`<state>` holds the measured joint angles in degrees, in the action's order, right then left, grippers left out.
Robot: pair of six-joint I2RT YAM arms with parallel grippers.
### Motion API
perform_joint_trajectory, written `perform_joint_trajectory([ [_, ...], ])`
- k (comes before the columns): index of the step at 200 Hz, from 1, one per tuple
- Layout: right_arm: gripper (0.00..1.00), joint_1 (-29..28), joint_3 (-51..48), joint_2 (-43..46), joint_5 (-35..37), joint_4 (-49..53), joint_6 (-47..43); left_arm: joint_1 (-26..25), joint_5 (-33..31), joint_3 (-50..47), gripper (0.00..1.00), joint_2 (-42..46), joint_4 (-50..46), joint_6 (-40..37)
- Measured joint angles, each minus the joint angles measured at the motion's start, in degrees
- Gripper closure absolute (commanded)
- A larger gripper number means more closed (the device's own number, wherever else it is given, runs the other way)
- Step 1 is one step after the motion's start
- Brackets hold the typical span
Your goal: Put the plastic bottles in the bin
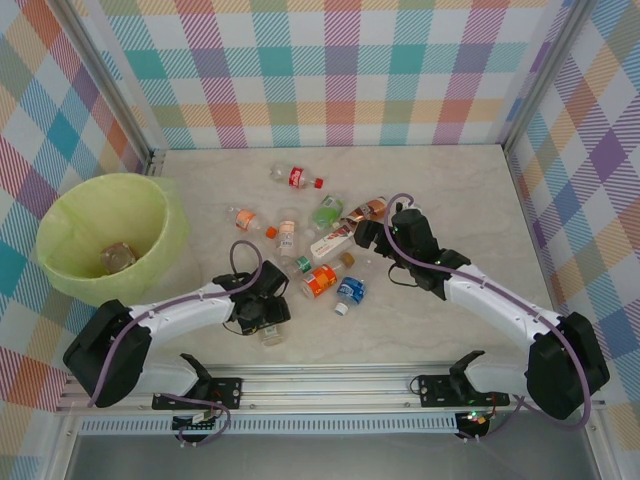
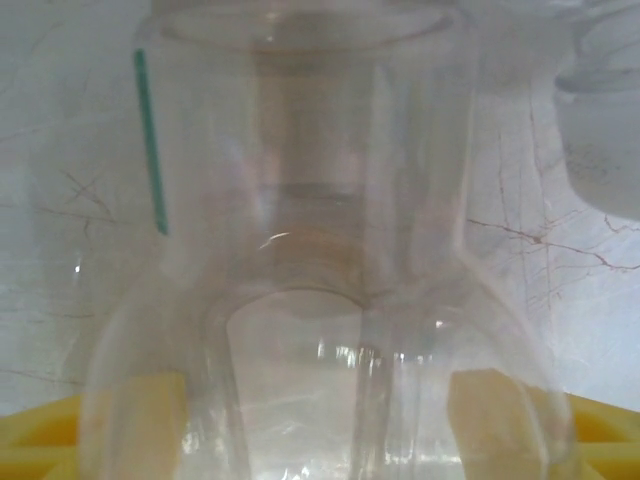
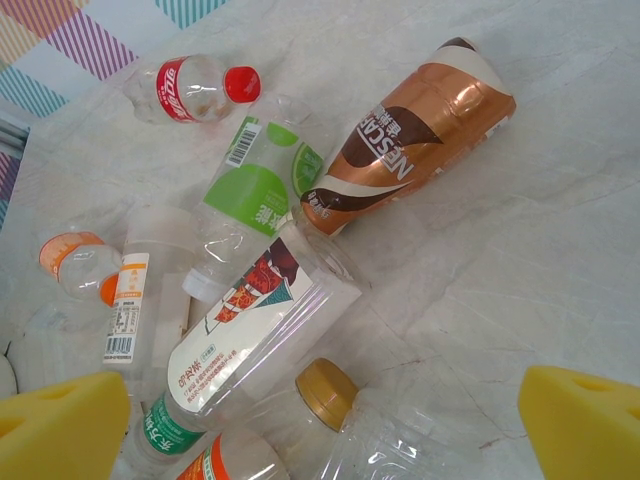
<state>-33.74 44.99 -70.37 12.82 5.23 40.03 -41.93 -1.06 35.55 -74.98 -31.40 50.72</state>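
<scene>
Yellow-padded left hand, lowered, straddles a clear bottle.

Seemingly a robot test cell in a lab: checked pastel panels wall in a marble-look table, metal posts stand at its corners, and an aluminium rail carries the left arm and right arm.
</scene>
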Motion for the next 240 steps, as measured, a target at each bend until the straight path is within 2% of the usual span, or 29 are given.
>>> perform_joint_trajectory([
  [40, 0.00, 0.0, 0.0, -0.1, 0.0, 0.0, 0.0, 0.0, -0.3, -0.7, 0.46, 4.3, 0.5, -1.2],
  [75, 0.00, 0.0, 0.1, -1.6, -0.3, 0.0, 0.0, 0.0, 0.2, -0.3, 0.51, 7.7, -0.1, -3.4],
  [127, 0.00, 0.0, 0.8, -2.9, -1.4, -0.1, -0.1, 0.0, -0.8, 10.4, 0.58, 8.3, -5.4, -10.8],
  [182, 0.00, 0.0, 0.8, -2.9, -1.4, -1.3, 0.0, 0.0, -10.7, 22.1, 0.59, 10.4, -2.5, -20.0],
  [222, 0.00, 0.0, 0.8, -2.9, -1.8, -3.0, 0.0, 0.2, -19.5, 26.0, 0.60, 10.4, 3.9, -25.3],
  [240, 0.00, 0.0, 0.9, -2.9, -2.1, -3.9, 0.0, 1.8, -22.2, 27.8, 0.60, 10.4, 5.3, -27.5],
])
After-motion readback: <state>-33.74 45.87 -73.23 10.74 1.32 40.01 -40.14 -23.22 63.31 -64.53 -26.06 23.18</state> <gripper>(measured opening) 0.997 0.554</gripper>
